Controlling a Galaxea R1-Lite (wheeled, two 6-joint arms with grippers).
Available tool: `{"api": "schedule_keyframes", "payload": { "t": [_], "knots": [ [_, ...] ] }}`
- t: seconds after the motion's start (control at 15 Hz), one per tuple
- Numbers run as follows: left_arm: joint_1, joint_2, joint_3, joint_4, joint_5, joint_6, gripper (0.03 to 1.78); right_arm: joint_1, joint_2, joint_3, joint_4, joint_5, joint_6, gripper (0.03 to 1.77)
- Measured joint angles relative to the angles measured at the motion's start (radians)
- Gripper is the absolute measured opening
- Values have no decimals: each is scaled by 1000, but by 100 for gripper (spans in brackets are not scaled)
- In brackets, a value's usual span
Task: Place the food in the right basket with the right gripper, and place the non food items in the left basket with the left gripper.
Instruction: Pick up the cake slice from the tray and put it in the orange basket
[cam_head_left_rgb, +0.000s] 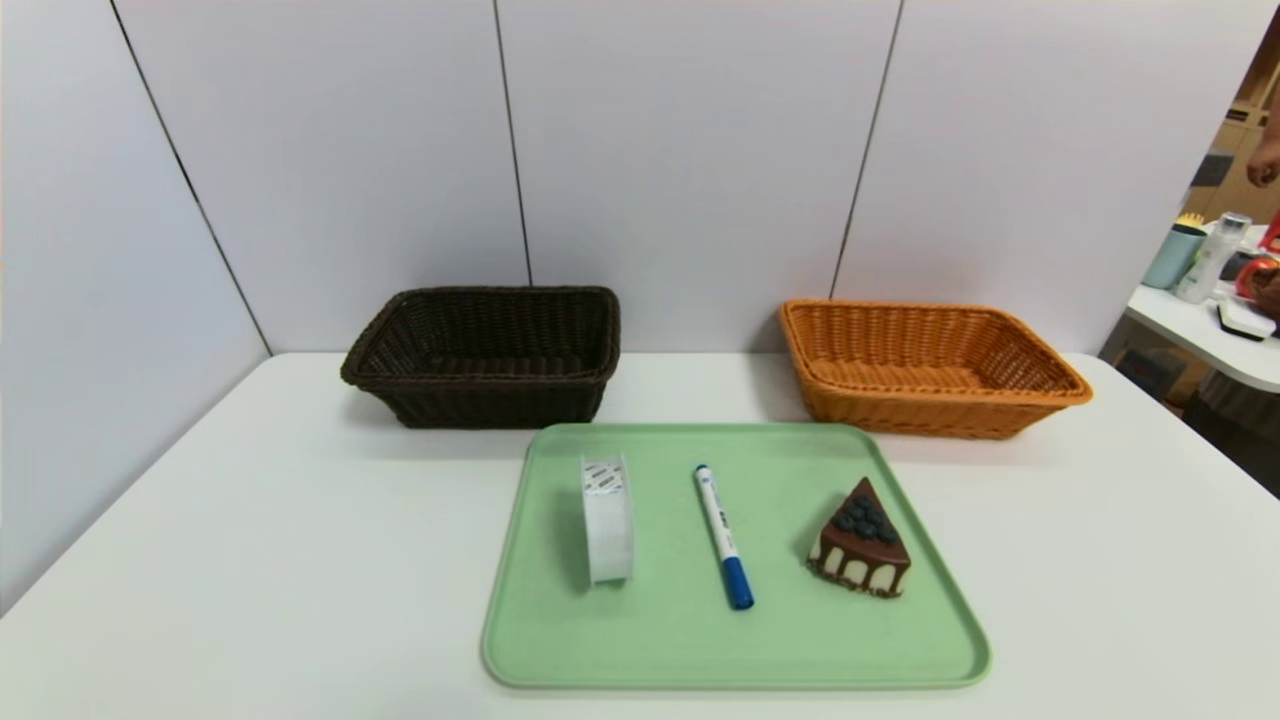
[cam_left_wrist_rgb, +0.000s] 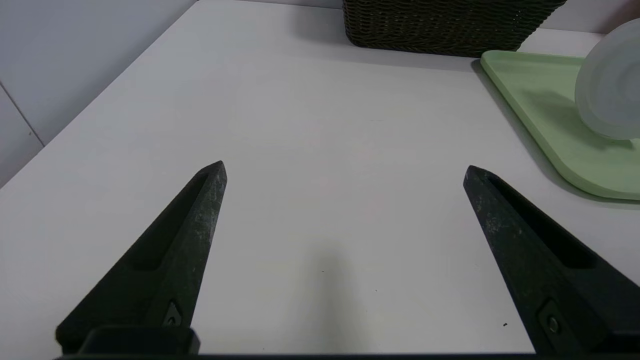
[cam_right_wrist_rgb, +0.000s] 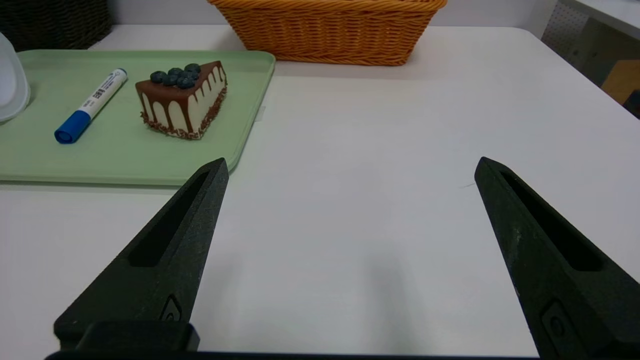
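Green tray (cam_head_left_rgb: 700, 640) holds tape roll (cam_head_left_rgb: 608, 518), marker (cam_head_left_rgb: 722, 535) and cake slice (cam_head_left_rgb: 862, 545) — baskets (cam_head_left_rgb: 480, 385) (cam_head_left_rgb: 930, 400) are set behind. Left gripper (cam_left_wrist_rgb: 345, 170) and right gripper (cam_right_wrist_rgb: 350, 165) are held above bare table (cam_head_left_rgb: 200, 560), jaws wide apart.

Cake (cam_head_left_rgb: 860, 540) right of pen (cam_head_left_rgb: 723, 536)

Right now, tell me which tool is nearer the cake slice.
Right. The right tool hangs open beside the green tray, near the cake slice; the left tool hangs open beyond the tray's opposite edge.
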Motion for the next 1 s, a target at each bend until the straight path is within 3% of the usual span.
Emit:
{"api": "schedule_keyframes", "payload": {
  "t": [0.6, 1.0],
  "knots": [
    [0, 0, 0, 0, -1, 2, 169, 0, 0, 0, 0, 2, -5, 170],
    [0, 3, -54, 38, -38, 85, 169, -1, 1, -37, 16, 21, -62, 170]
  ]
}}
